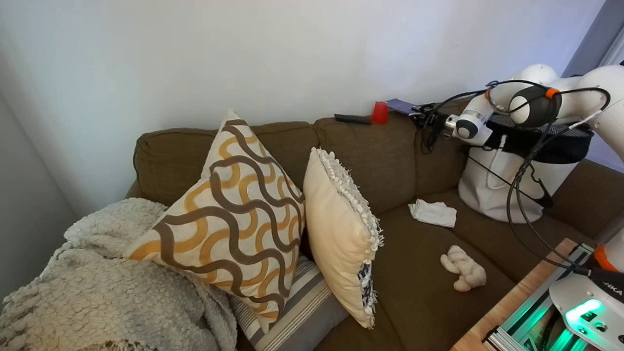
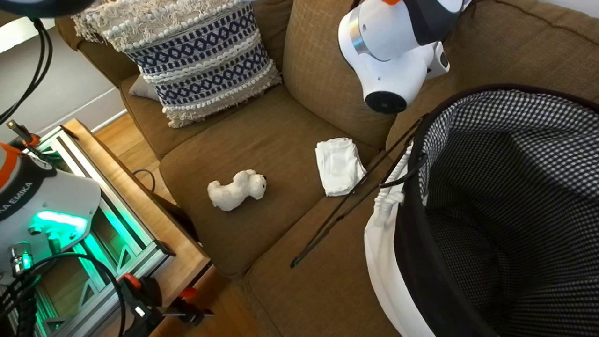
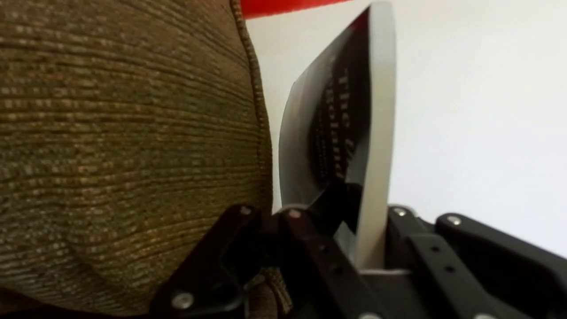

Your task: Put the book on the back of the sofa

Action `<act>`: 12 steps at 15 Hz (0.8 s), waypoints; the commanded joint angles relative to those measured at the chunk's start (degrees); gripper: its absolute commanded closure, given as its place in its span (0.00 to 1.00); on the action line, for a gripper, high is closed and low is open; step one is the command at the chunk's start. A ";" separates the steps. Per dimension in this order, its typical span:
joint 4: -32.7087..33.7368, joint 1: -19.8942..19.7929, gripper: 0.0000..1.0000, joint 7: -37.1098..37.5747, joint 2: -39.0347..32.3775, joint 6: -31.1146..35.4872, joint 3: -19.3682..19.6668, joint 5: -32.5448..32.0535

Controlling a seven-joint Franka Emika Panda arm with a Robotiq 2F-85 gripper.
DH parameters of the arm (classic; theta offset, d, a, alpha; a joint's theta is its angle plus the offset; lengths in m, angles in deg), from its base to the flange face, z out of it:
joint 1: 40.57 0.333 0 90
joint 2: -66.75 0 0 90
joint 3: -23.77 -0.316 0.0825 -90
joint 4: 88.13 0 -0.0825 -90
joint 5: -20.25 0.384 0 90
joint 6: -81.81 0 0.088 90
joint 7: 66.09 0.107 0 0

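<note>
A thin book (image 1: 400,106) looks bluish-purple in an exterior view, at the top of the sofa back (image 1: 365,161), near the wall. In the wrist view the book (image 3: 328,119) has a dark cover with pale lettering and a pale edge. It stands on edge in the picture, beside the brown sofa back (image 3: 133,133). My gripper (image 3: 370,212) is shut on the book's near end, with one finger on each side. The gripper (image 1: 420,115) also shows just above the sofa back's top edge. I cannot tell whether the book touches the sofa.
A red cup (image 1: 380,112) and a black object (image 1: 352,119) sit on the sofa back beside the book. A tall basket (image 2: 398,262) stands on the seat under the arm. A white cloth (image 2: 340,166), a plush toy (image 2: 237,189) and pillows (image 1: 243,209) lie on the sofa.
</note>
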 commanded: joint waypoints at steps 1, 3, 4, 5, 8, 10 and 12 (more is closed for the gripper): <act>13.81 -1.09 0.96 7.56 -8.35 2.88 0.99 -1.45; 18.93 -0.78 0.96 10.49 -11.36 5.15 1.59 -2.13; 21.43 -0.50 0.96 11.88 -12.75 6.15 1.81 -2.54; 23.39 -0.36 0.87 12.94 -13.84 6.89 2.00 -3.01; 27.86 0.41 0.96 15.02 -15.96 9.19 2.48 -4.12; 28.68 1.06 0.59 15.85 -16.29 10.39 3.07 -4.97; 27.94 0.07 0.46 13.42 -15.08 14.82 -0.98 -9.43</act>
